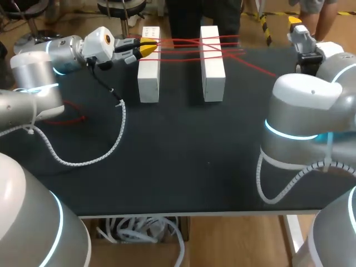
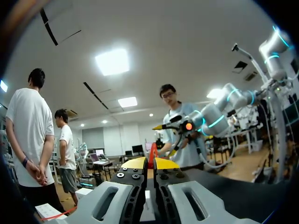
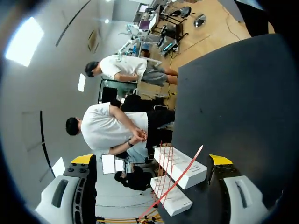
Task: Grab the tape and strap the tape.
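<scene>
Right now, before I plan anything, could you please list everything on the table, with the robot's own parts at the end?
table: one, black, carries everything below.
blocks: two, white, standing side by side on the table's far half.
tape: several strands, red, stretched across both blocks, one strand running off toward the right.
red strip: one, red, on the table beside the left arm, partly hidden.
left gripper: one, fingers shut on the tape at the left block's far end.
right gripper: one, fingers open, at the table's far right, apart from the tape.
</scene>
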Robot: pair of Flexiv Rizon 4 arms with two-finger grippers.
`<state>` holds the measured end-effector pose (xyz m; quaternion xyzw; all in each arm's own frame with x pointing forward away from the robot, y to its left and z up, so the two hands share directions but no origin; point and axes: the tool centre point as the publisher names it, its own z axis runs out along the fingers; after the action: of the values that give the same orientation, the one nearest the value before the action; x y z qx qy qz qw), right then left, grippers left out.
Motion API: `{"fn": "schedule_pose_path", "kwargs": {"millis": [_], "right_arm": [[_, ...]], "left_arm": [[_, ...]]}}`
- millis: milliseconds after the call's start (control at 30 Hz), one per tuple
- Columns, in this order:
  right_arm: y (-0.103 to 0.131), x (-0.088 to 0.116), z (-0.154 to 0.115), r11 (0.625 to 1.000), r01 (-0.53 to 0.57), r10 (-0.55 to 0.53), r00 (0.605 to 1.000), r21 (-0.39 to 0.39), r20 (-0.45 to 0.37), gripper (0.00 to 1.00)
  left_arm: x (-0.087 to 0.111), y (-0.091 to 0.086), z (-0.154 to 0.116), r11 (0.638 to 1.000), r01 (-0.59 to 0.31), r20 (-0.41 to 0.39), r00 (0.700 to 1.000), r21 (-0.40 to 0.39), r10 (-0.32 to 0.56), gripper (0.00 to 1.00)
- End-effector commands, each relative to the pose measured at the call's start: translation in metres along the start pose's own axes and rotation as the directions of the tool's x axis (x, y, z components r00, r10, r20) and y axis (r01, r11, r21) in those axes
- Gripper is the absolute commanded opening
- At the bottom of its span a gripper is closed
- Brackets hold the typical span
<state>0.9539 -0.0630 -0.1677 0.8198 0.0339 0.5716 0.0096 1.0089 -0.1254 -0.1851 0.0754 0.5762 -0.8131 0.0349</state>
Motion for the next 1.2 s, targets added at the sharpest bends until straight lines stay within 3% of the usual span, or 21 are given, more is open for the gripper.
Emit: {"fn": "schedule_pose_path", "kwargs": {"millis": [33,433,733,933,1200], "right_arm": [[-0.02,-0.014,0.005,0.976,-0.107,0.072,0.981,-0.19,-0.181,1.0],[-0.043,-0.026,0.022,0.97,-0.175,0.13,0.96,-0.169,-0.247,1.0],[-0.059,-0.032,0.034,0.976,-0.167,0.131,0.963,-0.14,-0.237,1.0],[-0.066,-0.028,0.041,0.98,-0.158,0.127,0.963,-0.118,-0.237,0.77],[-0.072,-0.031,0.051,0.984,-0.128,0.099,0.971,-0.121,-0.219,0.63]], "left_arm": [[-0.001,0.001,-0.001,1.0,-0.001,-0.003,1.0,0.003,0.001,0.0],[-0.001,0.001,-0.001,1.0,-0.001,-0.003,1.0,0.003,0.001,0.0],[-0.001,0.001,-0.001,1.0,-0.001,-0.003,1.0,0.003,0.001,0.0],[-0.001,0.001,-0.001,1.0,-0.001,-0.003,1.0,0.003,0.001,0.0],[-0.001,0.001,-0.001,1.0,-0.001,-0.003,1.0,0.003,0.001,0.0]]}}
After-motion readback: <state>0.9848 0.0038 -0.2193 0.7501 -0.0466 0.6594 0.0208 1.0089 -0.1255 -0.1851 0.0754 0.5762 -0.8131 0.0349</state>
